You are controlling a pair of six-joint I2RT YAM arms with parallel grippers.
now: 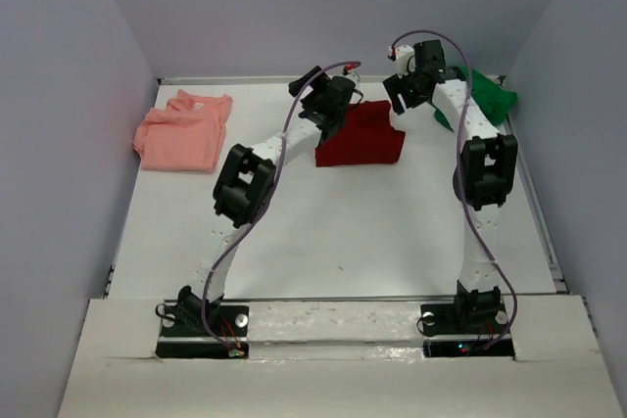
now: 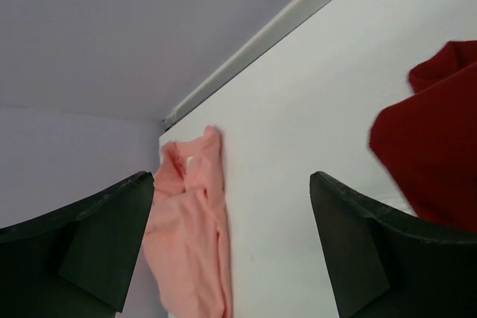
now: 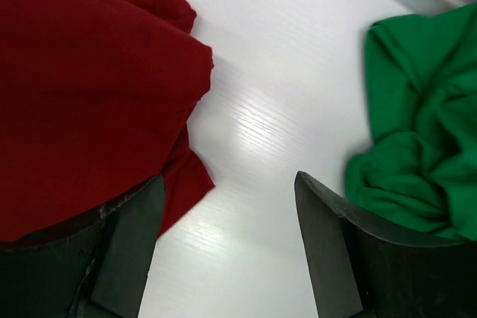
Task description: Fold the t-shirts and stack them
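Top: dark red t-shirt (image 1: 362,139) at table (image 1: 343,232) far middle, salmon pink t-shirt (image 1: 181,134) far left, bright green t-shirt (image 1: 490,95) bunched far right.
Left wrist: left gripper (image 2: 232,206) wide open, empty.
Right wrist: right gripper (image 3: 227,199) open, empty, between red and green.

Shirts seen only in part

From above, the left arm (image 1: 284,134) covers the red shirt (image 1: 367,144) at its 10 o'clock corner, and the right arm (image 1: 470,119) hides the green shirt (image 1: 495,97) at 9 o'clock. In the left wrist view the pink shirt (image 2: 190,243) runs off at 6 o'clock.
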